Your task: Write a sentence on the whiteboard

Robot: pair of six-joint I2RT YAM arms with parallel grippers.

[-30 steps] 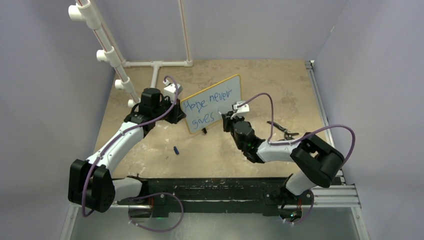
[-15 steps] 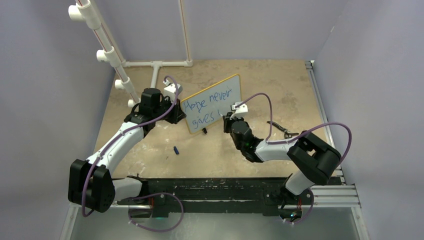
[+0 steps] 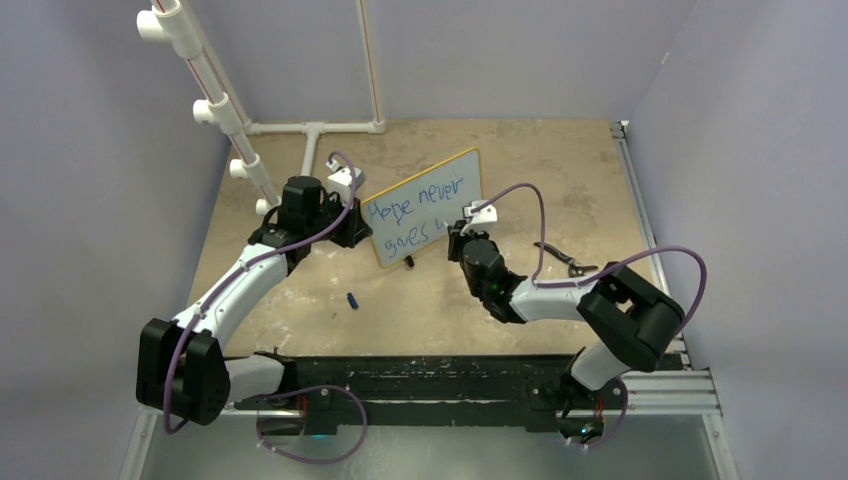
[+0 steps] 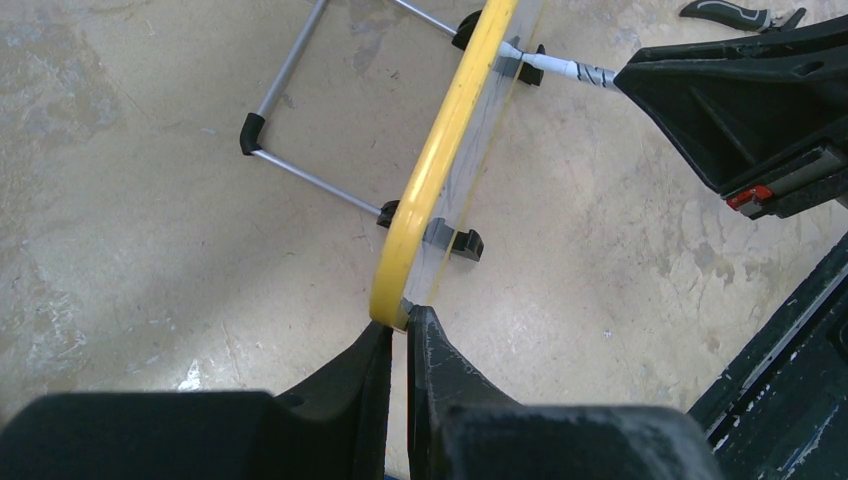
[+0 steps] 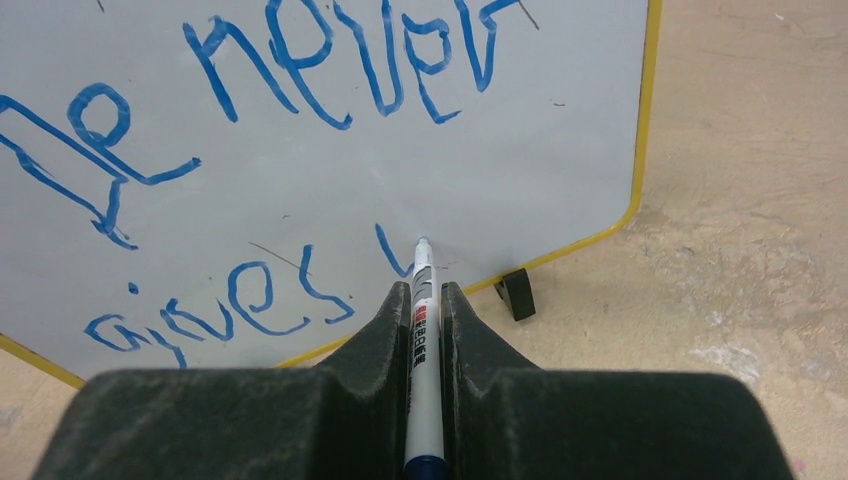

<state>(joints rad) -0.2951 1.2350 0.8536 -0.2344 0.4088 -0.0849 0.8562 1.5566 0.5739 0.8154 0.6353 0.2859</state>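
Left gripper (image 4: 400, 328) pinches the whiteboard (image 3: 425, 205) by its edge. Right gripper (image 5: 425, 292) clamps a marker (image 5: 422, 268), tip touching the board.

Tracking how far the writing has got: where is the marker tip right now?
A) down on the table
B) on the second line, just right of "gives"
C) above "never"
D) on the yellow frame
B: the right wrist view shows the marker tip touching the whiteboard at the end of a short blue stroke right of "gives".
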